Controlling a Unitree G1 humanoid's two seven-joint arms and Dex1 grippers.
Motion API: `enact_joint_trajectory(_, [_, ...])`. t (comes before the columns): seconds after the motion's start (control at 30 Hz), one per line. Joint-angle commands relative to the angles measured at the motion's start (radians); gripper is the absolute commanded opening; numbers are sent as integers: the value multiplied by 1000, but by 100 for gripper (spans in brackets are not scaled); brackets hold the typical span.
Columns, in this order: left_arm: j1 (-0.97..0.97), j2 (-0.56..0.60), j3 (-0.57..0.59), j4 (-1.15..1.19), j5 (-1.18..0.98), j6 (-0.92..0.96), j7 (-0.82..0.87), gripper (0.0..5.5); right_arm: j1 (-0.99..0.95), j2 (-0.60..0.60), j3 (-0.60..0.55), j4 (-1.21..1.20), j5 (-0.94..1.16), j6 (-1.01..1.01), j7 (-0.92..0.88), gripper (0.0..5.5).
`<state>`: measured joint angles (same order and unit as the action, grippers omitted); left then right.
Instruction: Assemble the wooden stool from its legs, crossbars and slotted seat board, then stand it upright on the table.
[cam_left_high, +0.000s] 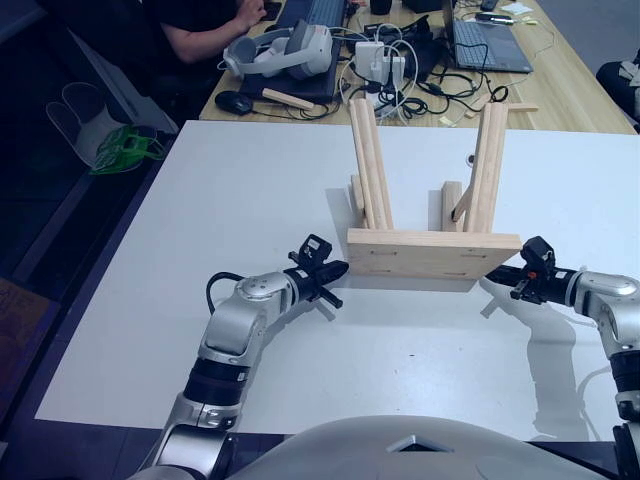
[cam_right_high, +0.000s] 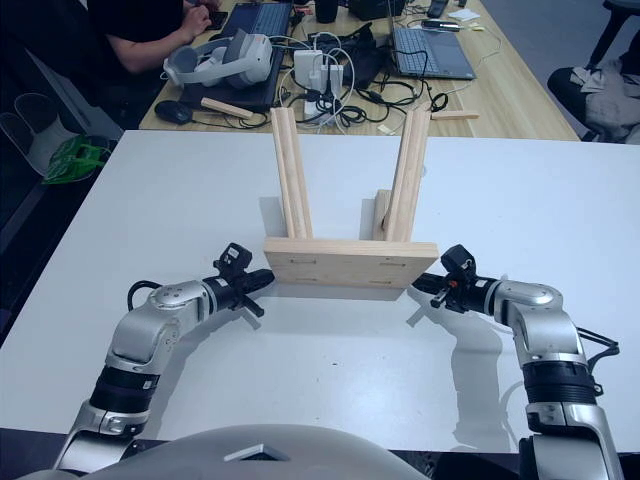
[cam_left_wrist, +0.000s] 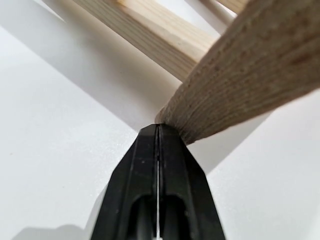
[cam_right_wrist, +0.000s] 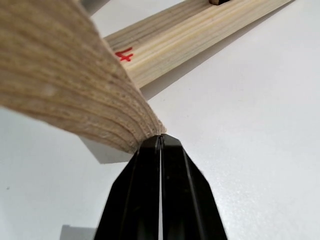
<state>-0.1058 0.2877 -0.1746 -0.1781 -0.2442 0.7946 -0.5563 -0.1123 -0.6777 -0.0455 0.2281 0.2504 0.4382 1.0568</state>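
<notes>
The wooden stool lies tipped on the white table (cam_left_high: 200, 250). Its seat board (cam_left_high: 433, 253) faces me on edge, and two pairs of legs (cam_left_high: 370, 165) (cam_left_high: 488, 165) point away, joined by short crossbars (cam_left_high: 452, 205). My left gripper (cam_left_high: 335, 270) is shut, its tips touching the board's left lower corner (cam_left_wrist: 200, 115). At the right lower corner (cam_right_wrist: 125, 125) my right gripper (cam_left_high: 500, 272) is also shut, tips against the wood. The wrist views show each pair of black fingertips (cam_left_wrist: 157, 130) (cam_right_wrist: 160, 139) pressed together, with shadow under the board.
Behind the table stands a wooden desk (cam_left_high: 570, 90) with laptops, a white headset (cam_left_high: 280, 50), cables and a loose wooden piece (cam_left_high: 287, 98). A green object (cam_left_high: 125, 150) lies off the table's left edge. Bare table surface surrounds the stool.
</notes>
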Motion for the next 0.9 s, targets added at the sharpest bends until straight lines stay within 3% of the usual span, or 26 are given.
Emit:
enact_joint_trajectory(0.03, [-23,-31,-10,-57,-79,18,-44,0,-5,20,5,-61,61,17,39,4])
enact_joint_trajectory(0.9, [-49,-39,56,-95,-177,56,-49,0,-38,37,-72,-128,205,151,42,4])
